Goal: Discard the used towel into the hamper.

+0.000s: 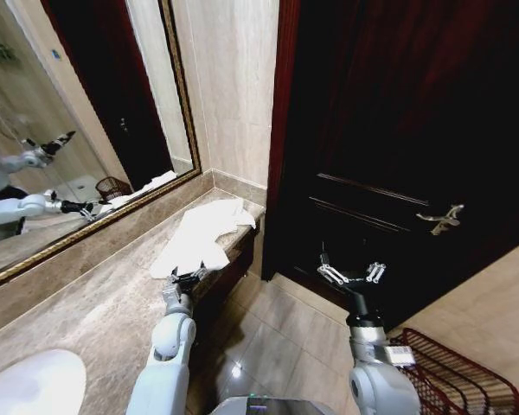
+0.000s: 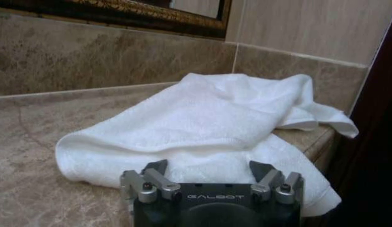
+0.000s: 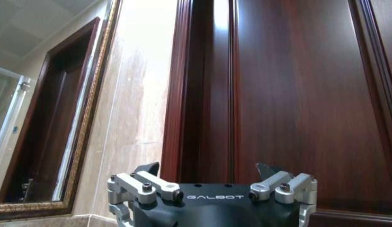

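one crumpled white towel (image 1: 199, 239) lies at the surface (image 1: 86, 294) end nearest the dark door (image 1: 398, 130), a corner drooping over the edge. left gripper (image 1: 187, 278) sits at the towel's near hem, fingers apart. right gripper (image 1: 353, 275) hangs over open floor before the door, fingers apart. the hamper (image 1: 454, 380) stands on the floor beside the right arm, its inside hidden.

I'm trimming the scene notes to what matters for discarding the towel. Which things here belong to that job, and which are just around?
Part of the job:
- crumpled white terry towel on the counter's end
- dark reddish-brown wire hamper on the floor
- left gripper, open at the towel's edge

Just around:
- right gripper, open, before the door
- dark wooden door
- gold-framed mirror
- white sink
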### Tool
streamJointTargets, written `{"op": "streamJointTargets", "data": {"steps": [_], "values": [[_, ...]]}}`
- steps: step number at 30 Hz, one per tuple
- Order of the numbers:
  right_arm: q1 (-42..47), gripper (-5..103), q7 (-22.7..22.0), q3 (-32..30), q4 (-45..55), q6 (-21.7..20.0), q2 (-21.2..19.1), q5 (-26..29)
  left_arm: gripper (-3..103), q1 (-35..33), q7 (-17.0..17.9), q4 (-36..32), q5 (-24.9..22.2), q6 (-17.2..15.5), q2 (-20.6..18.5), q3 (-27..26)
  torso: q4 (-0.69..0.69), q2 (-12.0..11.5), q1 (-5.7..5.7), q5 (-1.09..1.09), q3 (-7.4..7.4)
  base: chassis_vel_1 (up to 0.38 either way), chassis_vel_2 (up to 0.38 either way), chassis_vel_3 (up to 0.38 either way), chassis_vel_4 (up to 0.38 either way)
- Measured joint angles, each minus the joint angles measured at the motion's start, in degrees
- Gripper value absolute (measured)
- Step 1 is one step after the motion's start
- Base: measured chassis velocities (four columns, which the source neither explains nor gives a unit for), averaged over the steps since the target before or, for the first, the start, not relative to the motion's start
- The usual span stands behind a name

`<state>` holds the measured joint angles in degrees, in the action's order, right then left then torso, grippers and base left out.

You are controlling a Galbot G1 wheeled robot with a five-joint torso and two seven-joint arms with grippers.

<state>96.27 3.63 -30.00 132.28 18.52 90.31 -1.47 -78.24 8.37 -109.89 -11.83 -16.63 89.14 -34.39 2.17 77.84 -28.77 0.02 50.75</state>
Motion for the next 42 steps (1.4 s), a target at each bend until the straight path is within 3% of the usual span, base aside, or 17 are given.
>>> {"op": "streamJointTargets", "data": {"steps": [4, 5, 6, 12, 16, 18, 19, 21, 23, 29, 36, 37, 40, 42], "values": [[-0.2, 100, 0.0, 0.0, -0.1, 0.0, 0.2, 0.0, 72, 0.0, -0.3, 0.1, -0.6, 0.2, -0.1, 0.0, -0.01, 0.0, 0.00, 0.00, 0.00, 0.000, 0.000, 0.000, 0.000], [-0.2, 100, 0.0, 0.0, -0.1, 0.0, 0.2, 0.0, 72, 0.0, -0.4, 0.2, -0.6, 0.3, -0.1, 0.0, 0.00, 0.0, 0.00, 0.00, 0.00, 0.000, 0.000, 0.000, 0.000], [-0.3, 100, 0.0, 0.0, -0.3, 0.1, 0.3, 0.1, 61, -0.1, -0.6, 0.3, -0.6, 0.6, -0.2, 0.0, -0.01, 0.0, 0.00, 0.00, 0.00, 0.000, 0.000, 0.000, 0.000], [-0.2, 100, -0.1, 0.2, -0.4, 0.2, 0.4, 0.1, 45, -0.5, -0.9, 0.6, -0.6, 1.7, -0.2, -0.2, -0.01, 0.0, 0.00, -0.02, 0.00, 0.000, 0.000, 0.000, 0.000], [-0.2, 100, -0.1, 0.2, -0.5, 0.3, 0.4, 0.1, 23, -0.7, -0.9, 0.5, -0.7, 2.2, 0.1, -0.2, -0.02, 0.0, 0.00, -0.03, 0.00, 0.000, 0.000, 0.000, 0.000], [-0.2, 100, -0.1, 0.2, -0.5, 0.4, 0.4, 0.1, 23, -0.8, -0.9, 0.5, -0.7, 2.3, 0.2, -0.2, -0.02, 0.0, 0.00, -0.03, 0.00, 0.000, 0.000, 0.000, 0.000], [-0.2, 100, -0.1, 0.2, -0.5, 0.5, 0.3, 0.1, 12, -0.8, -0.9, 0.5, -0.7, 2.6, 0.3, -0.2, -0.02, 0.0, 0.00, -0.03, 0.01, 0.000, 0.000, 0.000, 0.000], [-0.1, 100, -0.1, 0.2, -0.5, 0.5, 0.3, 0.1, 12, -0.8, -0.9, 0.5, -0.8, 2.8, 0.3, -0.2, -0.01, 0.0, 0.00, -0.03, 0.01, 0.000, 0.000, 0.000, 0.000], [0.0, 100, -0.3, 0.2, -0.5, 0.6, 0.3, 0.1, 6, -0.9, -1.3, 0.5, -1.2, 3.8, 0.4, -0.2, -0.01, 0.0, 0.00, -0.03, 0.01, 0.000, 0.000, 0.000, 0.000], [0.2, 100, -0.6, 0.2, -0.5, 0.9, 0.3, 0.1, 4, -1.2, -3.6, 0.3, -1.9, 6.4, 0.6, -0.5, -0.01, 0.0, 0.00, -0.02, 0.01, 0.000, 0.000, 0.000, 0.000], [0.0, 100, -0.7, 0.0, -0.4, 3.3, 0.3, 0.8, 4, -2.3, -7.5, -0.3, -1.2, 17.4, 1.0, -0.5, -0.01, 0.0, 0.00, -0.02, 0.01, 0.000, 0.000, 0.000, 0.000], [0.0, 100, -0.7, 0.0, -0.4, 3.3, 0.3, 0.8, 4, -2.3, -7.5, -0.3, -1.2, 17.4, 1.0, -0.5, -0.01, 0.0, 0.00, -0.02, 0.01, 0.000, 0.000, 0.000, 0.000], [0.0, 100, -1.0, 0.0, 0.2, 3.3, 0.4, 1.1, 4, -3.1, -8.6, -2.9, 0.3, 23.0, 1.6, -0.5, -0.01, 0.0, 0.00, -0.02, 0.01, 0.000, 0.000, 0.000, 0.000], [0.1, 100, -1.1, 0.0, 0.3, 3.3, 0.4, 1.1, 4, -3.5, -8.7, -4.0, 0.3, 23.5, 1.8, -0.5, -0.01, 0.0, 0.00, -0.02, 0.01, 0.000, 0.000, 0.000, 0.000]]}}
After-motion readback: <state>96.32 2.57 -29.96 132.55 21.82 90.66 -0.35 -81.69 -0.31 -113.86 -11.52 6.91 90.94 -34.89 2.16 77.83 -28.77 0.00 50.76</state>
